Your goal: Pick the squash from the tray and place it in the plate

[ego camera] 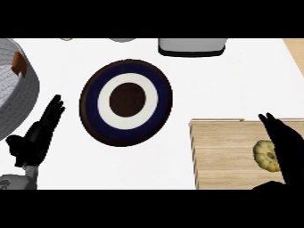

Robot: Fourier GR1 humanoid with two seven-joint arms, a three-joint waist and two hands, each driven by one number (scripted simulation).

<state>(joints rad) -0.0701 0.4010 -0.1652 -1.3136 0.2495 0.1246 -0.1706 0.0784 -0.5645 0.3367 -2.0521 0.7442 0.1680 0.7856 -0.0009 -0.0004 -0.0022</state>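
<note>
You see the squash (pixel 264 154) lying on the wooden tray (pixel 227 156) at the lower right, just beside your right hand (pixel 292 149) and partly hidden by it. That hand stretches over the tray with fingers straight and together, curled round nothing. The plate (pixel 126 102) sits well to the left. Your left hand (pixel 39 133) rests open beside it, fingers up.

Head view, steeply down onto counter (pixel 246 80)
</note>
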